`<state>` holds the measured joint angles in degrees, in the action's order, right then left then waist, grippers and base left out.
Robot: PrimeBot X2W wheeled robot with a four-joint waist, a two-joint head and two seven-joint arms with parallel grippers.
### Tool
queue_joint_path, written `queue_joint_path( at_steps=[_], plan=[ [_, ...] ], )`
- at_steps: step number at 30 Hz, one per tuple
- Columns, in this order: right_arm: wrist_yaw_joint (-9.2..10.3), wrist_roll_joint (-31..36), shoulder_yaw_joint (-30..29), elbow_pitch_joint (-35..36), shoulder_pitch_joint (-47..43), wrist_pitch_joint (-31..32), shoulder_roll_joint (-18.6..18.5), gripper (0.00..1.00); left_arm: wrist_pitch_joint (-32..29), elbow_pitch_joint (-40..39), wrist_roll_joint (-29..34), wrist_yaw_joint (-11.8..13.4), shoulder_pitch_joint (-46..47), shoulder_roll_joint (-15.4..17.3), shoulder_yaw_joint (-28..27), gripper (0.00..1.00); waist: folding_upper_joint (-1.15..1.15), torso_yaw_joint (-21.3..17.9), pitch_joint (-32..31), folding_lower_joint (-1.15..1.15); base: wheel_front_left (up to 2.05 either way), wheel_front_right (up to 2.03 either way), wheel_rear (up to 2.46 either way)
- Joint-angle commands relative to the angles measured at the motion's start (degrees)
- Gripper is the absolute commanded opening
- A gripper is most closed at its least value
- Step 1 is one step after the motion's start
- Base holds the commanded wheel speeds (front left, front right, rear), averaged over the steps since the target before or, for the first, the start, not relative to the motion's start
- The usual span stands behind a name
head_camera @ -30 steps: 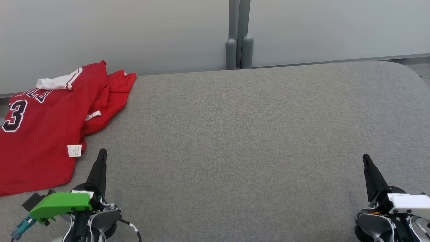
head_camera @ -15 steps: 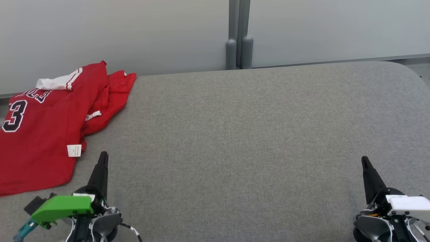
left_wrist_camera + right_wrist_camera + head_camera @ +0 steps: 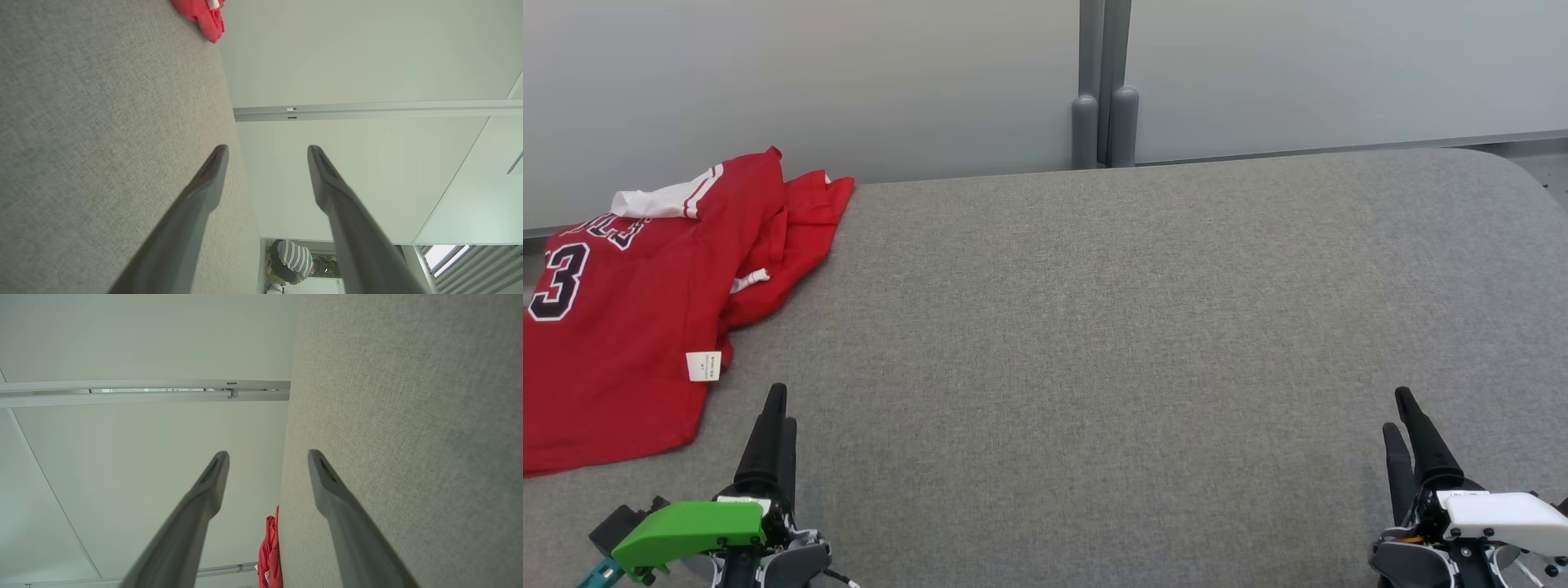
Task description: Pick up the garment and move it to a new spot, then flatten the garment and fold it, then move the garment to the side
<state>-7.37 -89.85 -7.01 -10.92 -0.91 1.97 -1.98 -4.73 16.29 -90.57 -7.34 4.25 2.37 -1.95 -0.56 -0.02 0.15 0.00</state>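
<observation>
The garment (image 3: 621,327) is a red jersey with white trim and a dark number. It lies crumpled at the far left of the grey padded table (image 3: 1094,327), partly over its left edge. My left gripper (image 3: 783,408) hovers just right of the jersey's lower hem, open and empty. In the left wrist view its fingers (image 3: 267,149) stand apart, with a bit of the garment (image 3: 204,16) at the top edge. My right gripper (image 3: 1396,411) is open and empty at the table's near right. Its wrist view shows the spread fingers (image 3: 267,454) and the garment (image 3: 270,551) in the distance.
A pale partition wall runs along the table's far edge, with a grey post (image 3: 1104,82) at its middle. The table's far right corner (image 3: 1515,167) is rounded. A person in a striped shirt (image 3: 292,261) shows far off beyond the table.
Both grippers have gone from shut to open. Both have slid slightly down toward the near edge of the head view. The garment has not moved.
</observation>
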Motion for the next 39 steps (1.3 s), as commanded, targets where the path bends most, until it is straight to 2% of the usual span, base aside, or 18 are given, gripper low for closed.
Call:
queue_joint_path(
  at_steps=[1,13,27,39],
  plan=[
    [-0.09,1.52,0.1,0.81,1.01,-0.64,-0.33,1.0,0.66,-1.77,1.39,0.07,0.32,0.22,0.08,1.0,0.05,-0.01,0.01,0.0,0.0,0.0,0.0],
    [-0.11,12.85,0.65,4.06,1.44,-3.39,-0.45,1.0,3.87,-6.48,10.44,1.77,-0.68,0.29,1.18,1.0,0.11,0.05,0.01,0.0,0.0,0.0,0.0],
    [-0.12,31.12,3.55,8.7,1.61,-6.19,-0.59,1.0,7.13,-11.35,28.79,3.55,-0.97,0.37,4.24,1.0,0.17,0.27,-0.01,0.0,0.0,0.0,0.0],
    [-0.13,44.98,5.61,10.17,1.32,-8.32,-0.66,1.0,9.6,-12.0,44.38,4.51,-2.06,0.43,6.27,1.0,0.22,0.38,0.05,0.0,0.0,0.0,0.0]
  ],
)
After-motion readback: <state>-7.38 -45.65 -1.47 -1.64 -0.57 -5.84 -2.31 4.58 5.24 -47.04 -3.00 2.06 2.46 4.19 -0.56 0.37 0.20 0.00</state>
